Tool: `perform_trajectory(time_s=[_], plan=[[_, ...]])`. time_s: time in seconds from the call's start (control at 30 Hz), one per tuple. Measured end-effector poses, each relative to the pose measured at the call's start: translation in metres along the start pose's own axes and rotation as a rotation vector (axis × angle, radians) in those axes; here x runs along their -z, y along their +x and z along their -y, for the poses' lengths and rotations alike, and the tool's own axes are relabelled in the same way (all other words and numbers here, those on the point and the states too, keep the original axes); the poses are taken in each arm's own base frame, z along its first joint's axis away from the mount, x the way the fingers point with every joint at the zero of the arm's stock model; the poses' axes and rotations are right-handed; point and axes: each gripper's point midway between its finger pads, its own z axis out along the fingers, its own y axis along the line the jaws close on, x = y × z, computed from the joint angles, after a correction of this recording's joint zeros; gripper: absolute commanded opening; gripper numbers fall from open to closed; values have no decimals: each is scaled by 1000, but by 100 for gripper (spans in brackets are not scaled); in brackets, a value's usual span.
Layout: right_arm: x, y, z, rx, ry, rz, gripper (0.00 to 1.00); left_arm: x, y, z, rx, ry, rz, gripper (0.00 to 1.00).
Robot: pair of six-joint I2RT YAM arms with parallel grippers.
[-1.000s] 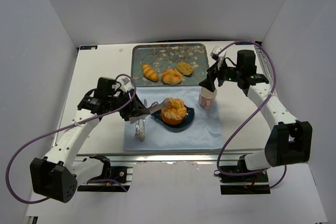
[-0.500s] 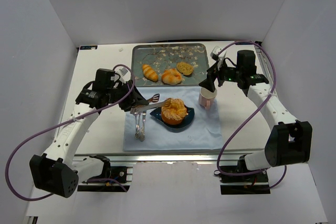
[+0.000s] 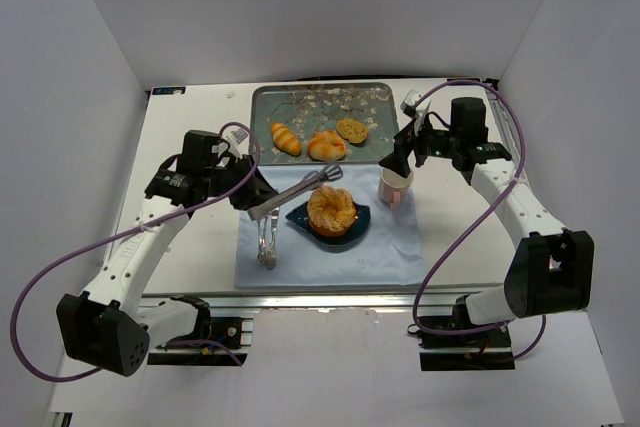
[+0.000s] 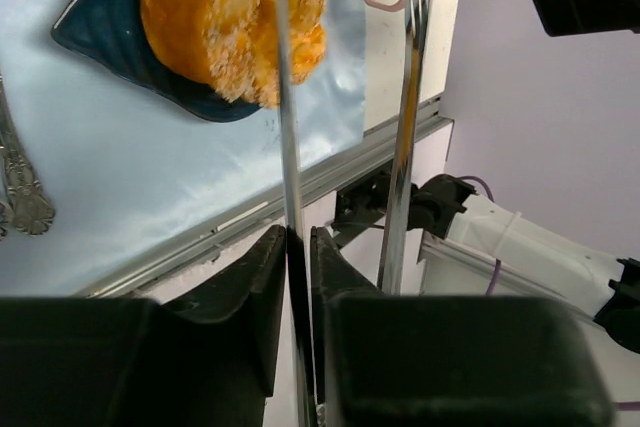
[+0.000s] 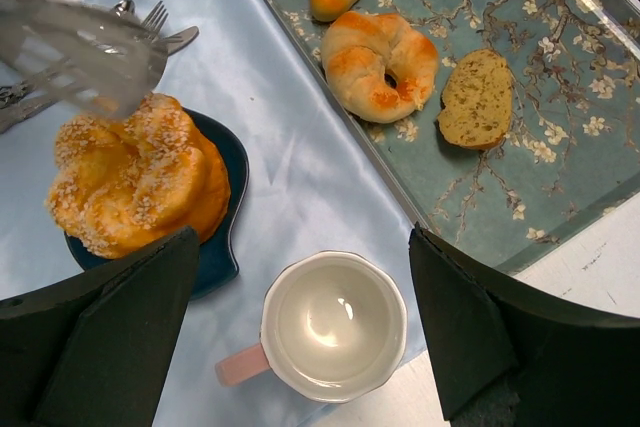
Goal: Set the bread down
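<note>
bread (image 3: 331,210) sits on dark plate (image 3: 300,218); left gripper (image 4: 297,247) left of plate pinches tongs (image 3: 295,194), tips parted above bread; right gripper (image 3: 400,160) spread wide over cup (image 3: 394,188) right of plate

The tongs (image 3: 296,194) hang over the bread's (image 3: 331,211) left, a cup (image 3: 395,187) crowds its right; the near side lies open.

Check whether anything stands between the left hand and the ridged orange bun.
Only the metal tongs gripped by the left hand, tips over the ridged orange bun, which sits on the dark blue plate.
</note>
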Motion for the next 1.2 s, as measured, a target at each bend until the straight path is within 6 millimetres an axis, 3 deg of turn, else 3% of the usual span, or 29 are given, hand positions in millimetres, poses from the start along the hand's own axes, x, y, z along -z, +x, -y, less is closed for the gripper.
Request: perform_trajectory(time_s=[0.33, 0.5, 0.7, 0.87, 1.1, 1.2], plan=[[0, 0, 0, -1, -2, 1, 89, 3, -5, 9, -3, 42, 19, 17], [0, 0, 0, 0, -2, 1, 89, 10, -30, -1, 15, 27, 107, 10], [0, 0, 0, -1, -3, 2, 89, 44, -99, -69, 20, -233, 388, 8], [0, -1, -2, -1, -12, 7, 89, 60, -135, -125, -157, -503, 529, 0], [0, -2, -3, 0, -19, 10, 89, 40, -134, -239, -359, -809, 426, 0], [0, -2, -3, -1, -19, 10, 89, 29, -134, -271, -402, -867, 371, 0]])
